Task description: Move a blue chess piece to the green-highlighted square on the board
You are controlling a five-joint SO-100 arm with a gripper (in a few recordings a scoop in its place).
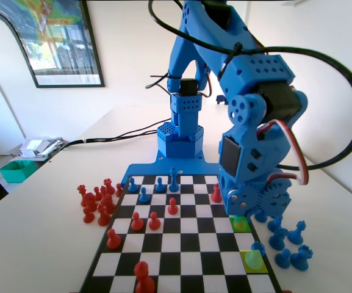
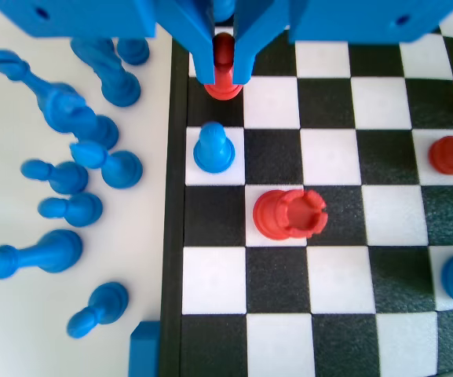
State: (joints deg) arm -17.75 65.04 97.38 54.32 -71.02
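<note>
Two jaws of your blue gripper (image 2: 223, 75) hang from the top of the wrist view and press against a small red plastic piece (image 2: 223, 85) from both sides. No gap shows between them and it, so you are pinching it. Its flared foot shows just under the jaw tips, at the left edge column of the flat black-and-white checkered board (image 2: 173, 236). You cannot tell whether that foot rests on the square or hangs just above it.

Look one square lower in the same column of the wrist view. There the small blue plastic pawn with the round ball head (image 2: 213, 148) stands upright on a white square, apart from the jaws. Diagonally below it to the right stands a red notched tower piece (image 2: 289, 214), also on a white square.

Several blue pieces (image 2: 93, 169) lie and stand off the board on the white table (image 2: 22, 330), left of the dark rim in the wrist view.

In the fixed view your gripper (image 1: 247, 209) is low over the board's right side. The bright green-highlighted square (image 1: 241, 224) lies right at its lower end, in the right edge column. A paler yellow-green square (image 1: 253, 261) sits nearer the camera in that column. Red pieces (image 1: 97, 201) cluster off the board's left edge in this view.
</note>
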